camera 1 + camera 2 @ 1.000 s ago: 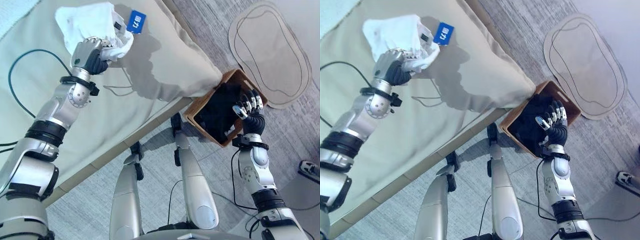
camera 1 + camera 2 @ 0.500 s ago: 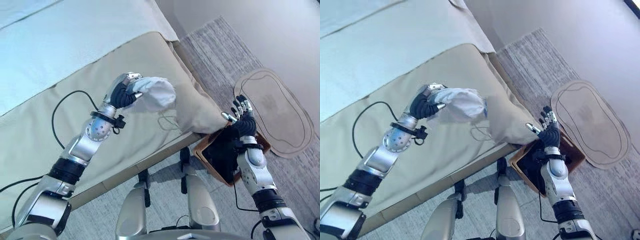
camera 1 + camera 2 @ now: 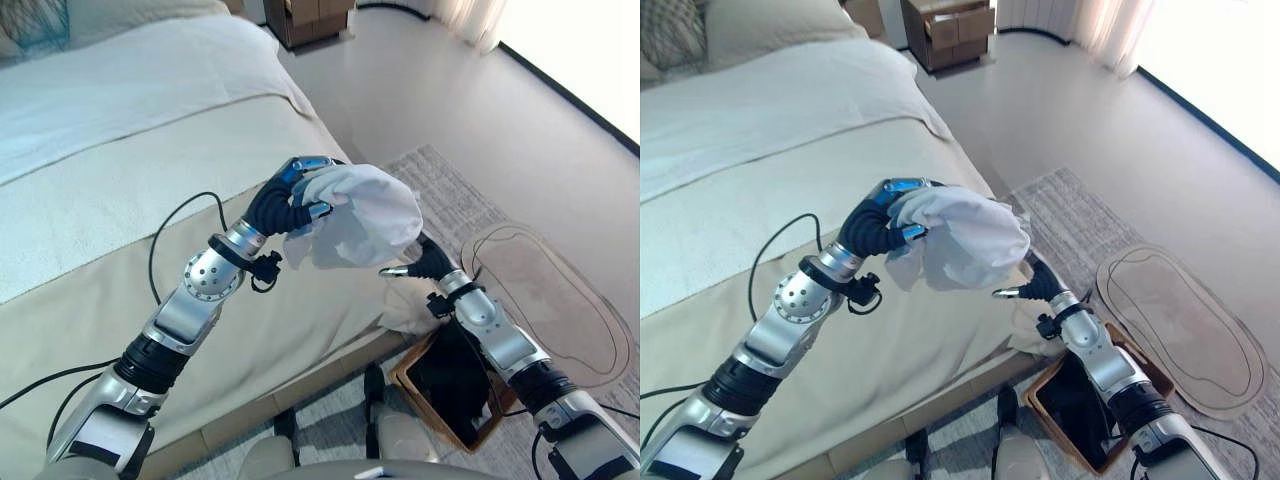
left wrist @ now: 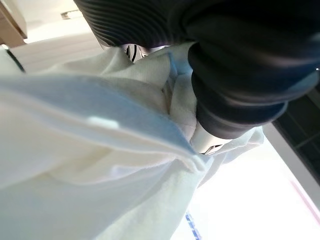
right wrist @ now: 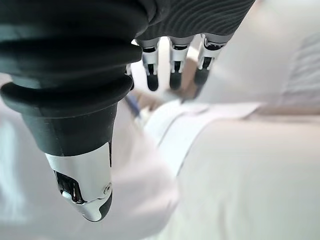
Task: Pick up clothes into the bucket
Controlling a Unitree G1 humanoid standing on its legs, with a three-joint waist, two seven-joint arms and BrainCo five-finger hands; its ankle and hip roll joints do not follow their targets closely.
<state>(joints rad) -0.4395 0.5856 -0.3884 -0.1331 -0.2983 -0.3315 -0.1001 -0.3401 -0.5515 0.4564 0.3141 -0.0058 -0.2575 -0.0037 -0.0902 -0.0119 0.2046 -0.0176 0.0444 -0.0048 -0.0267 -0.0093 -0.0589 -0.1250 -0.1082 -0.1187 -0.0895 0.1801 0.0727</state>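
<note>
My left hand (image 3: 283, 203) is shut on a bunched white garment (image 3: 365, 215) and holds it in the air above the bed's right edge. In the left wrist view the cloth (image 4: 75, 165) is pressed against the hand's dark cover. My right hand (image 3: 1040, 285) is raised just beneath and behind the garment, partly hidden by it. Its fingers (image 5: 172, 72) are straight and hold nothing. The brown basket (image 3: 415, 385) stands on the floor beside the bed, below the right forearm, with dark clothes inside.
The bed with its beige cover (image 3: 100, 230) fills the left side. A grey rug (image 3: 455, 195) with a brown oval mat (image 3: 545, 300) lies to the right of the basket. A wooden cabinet (image 3: 945, 30) stands far back.
The camera has tilted upward. My left hand has carried the white garment right, towards the bed's edge. My right hand has risen from the basket to just under the garment.
</note>
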